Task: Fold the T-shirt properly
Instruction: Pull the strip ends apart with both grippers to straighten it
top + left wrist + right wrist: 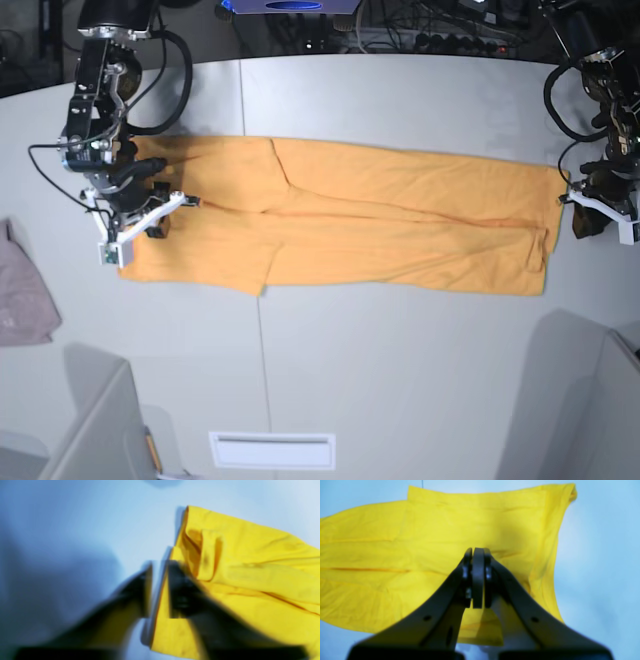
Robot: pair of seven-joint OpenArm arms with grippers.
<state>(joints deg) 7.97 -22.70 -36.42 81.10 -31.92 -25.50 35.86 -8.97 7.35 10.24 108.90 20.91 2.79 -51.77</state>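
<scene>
Laid out flat across the middle of the pale grey table [400,110]: the large light-orange cotton T-shirt [400,225], folded lengthwise into a long band running left to right, with creases along its length and a loose flap hanging toward the near edge at the left end. Over that left end, the right gripper [478,555], black jaws pressed fully together with no cloth between them, poised above the fabric. At the far right end of the band, the left gripper [160,575], blurred in its wrist view, jaws parted by a narrow gap, one finger over the cloth's edge and the other over bare table; no cloth visibly pinched. Off at the table's left edge, well apart from the shirt, a small mauve-pink cloth [22,290], crumpled.
</scene>
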